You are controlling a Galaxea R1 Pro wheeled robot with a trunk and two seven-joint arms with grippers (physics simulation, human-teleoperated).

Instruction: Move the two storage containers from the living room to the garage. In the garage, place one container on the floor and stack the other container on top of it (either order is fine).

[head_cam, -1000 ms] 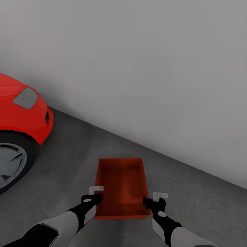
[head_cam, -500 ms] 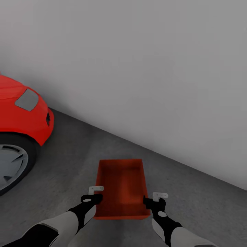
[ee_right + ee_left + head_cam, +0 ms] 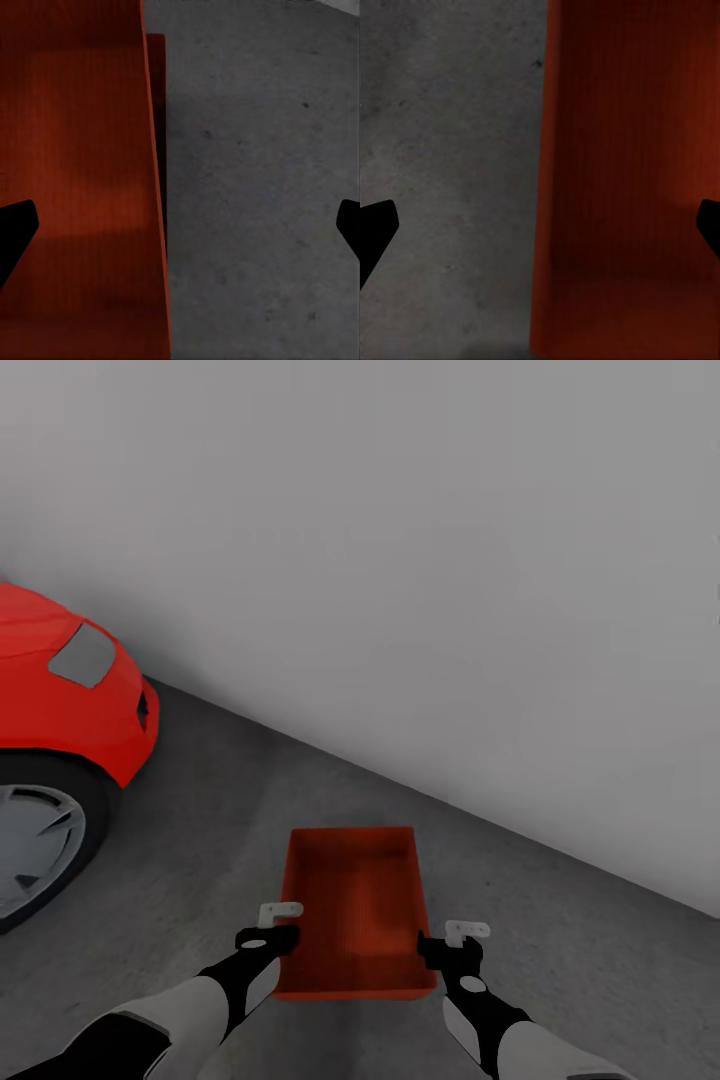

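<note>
From the head view, one storage container [image 3: 355,910] sits on top of the other near the red car [image 3: 70,690], left gripper [image 3: 268,926] and right gripper [image 3: 452,943] flanking it. Both wrist views show fingers spread wide astride its walls, gripping nothing. Placement looks finished; nothing left, I'd say, to fetch.

No legible text, label, brand, number or sign found on any surface. The storage containers [image 3: 355,910], the red car [image 3: 60,690], the wall [image 3: 450,560] and the floor [image 3: 200,820] all carry no markings.
</note>
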